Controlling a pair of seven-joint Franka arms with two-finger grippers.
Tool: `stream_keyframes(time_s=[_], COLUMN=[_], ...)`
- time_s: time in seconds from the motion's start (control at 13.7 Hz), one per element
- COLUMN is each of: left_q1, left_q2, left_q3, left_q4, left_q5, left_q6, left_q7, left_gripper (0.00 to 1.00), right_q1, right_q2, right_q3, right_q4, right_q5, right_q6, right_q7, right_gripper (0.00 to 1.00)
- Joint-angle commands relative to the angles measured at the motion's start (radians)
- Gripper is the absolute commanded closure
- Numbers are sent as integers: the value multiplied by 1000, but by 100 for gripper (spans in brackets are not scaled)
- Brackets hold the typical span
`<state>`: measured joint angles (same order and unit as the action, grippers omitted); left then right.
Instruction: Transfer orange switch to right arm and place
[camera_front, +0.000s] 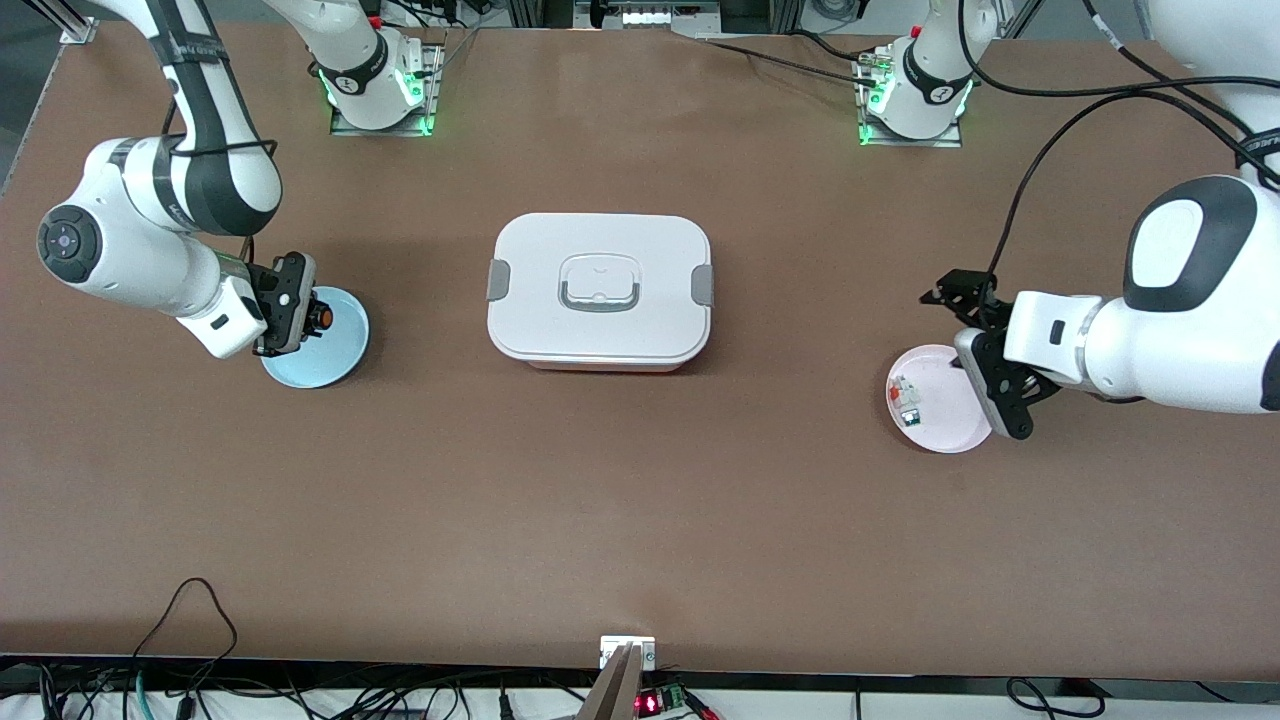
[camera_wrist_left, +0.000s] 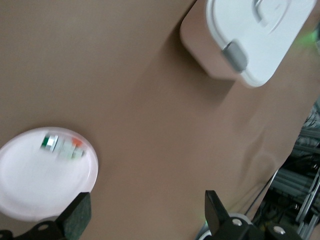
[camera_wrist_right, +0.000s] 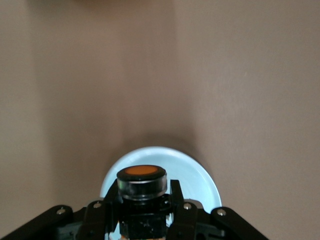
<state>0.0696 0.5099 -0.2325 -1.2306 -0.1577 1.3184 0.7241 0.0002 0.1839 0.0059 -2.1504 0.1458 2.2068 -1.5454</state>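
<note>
The orange switch (camera_front: 322, 317), a black cylinder with an orange end, is held between the fingers of my right gripper (camera_front: 300, 315), well above the light blue plate (camera_front: 335, 362) at the right arm's end of the table. In the right wrist view the switch (camera_wrist_right: 141, 182) stands orange end out, clamped in the right gripper (camera_wrist_right: 145, 200) above the blue plate (camera_wrist_right: 200, 175). My left gripper (camera_front: 975, 355) is open and empty over the edge of the pink plate (camera_front: 945, 420). In the left wrist view its fingers (camera_wrist_left: 77, 216) are spread wide.
A white lidded box (camera_front: 600, 290) with grey latches sits mid-table and also shows in the left wrist view (camera_wrist_left: 255, 35). Small white pieces with red and green tops (camera_front: 905, 395) lie on the pink plate (camera_wrist_left: 30, 185). Cables hang along the table's near edge.
</note>
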Motion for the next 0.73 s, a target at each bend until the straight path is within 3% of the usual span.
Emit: stream_keyframes(time_s=[0.0,0.22,0.29,0.37,0.51,0.58,0.66], left_q1=[-40,-140,-193,-268,-266,-208,-162], left_q2=[-19,-59,-82,-124,-219,-273,-316], left_q3=[-10,-4,33,126,173,177,179], left_q4=[77,86,111,82,-39,-128,-195], left_q5=[209,392,408,406,327,252,183], left_q6=[-114,-172,-168,-138,-11,77,156], left_q7=[-116,-269,-341,-445,-592,-600,-603], left_gripper=[0,0,0,0,0,0,0], right_q1=[-43,-57,-57,-57,-68,-71,-71], right_q2=[-17,35,49,63,107,118,117], right_q3=[12,12,12,12,14,14,14], right_q4=[-141,-204,-222,-236,-241,-241,-240], right_q5=[-12,-12,-12,-12,-12,-12,-12], right_q6=[180,336,379,417,470,485,485], right_q7=[-91,-108,-108,-110,-110,-110,-110], right_gripper=[94,94,94,94,92,90,83])
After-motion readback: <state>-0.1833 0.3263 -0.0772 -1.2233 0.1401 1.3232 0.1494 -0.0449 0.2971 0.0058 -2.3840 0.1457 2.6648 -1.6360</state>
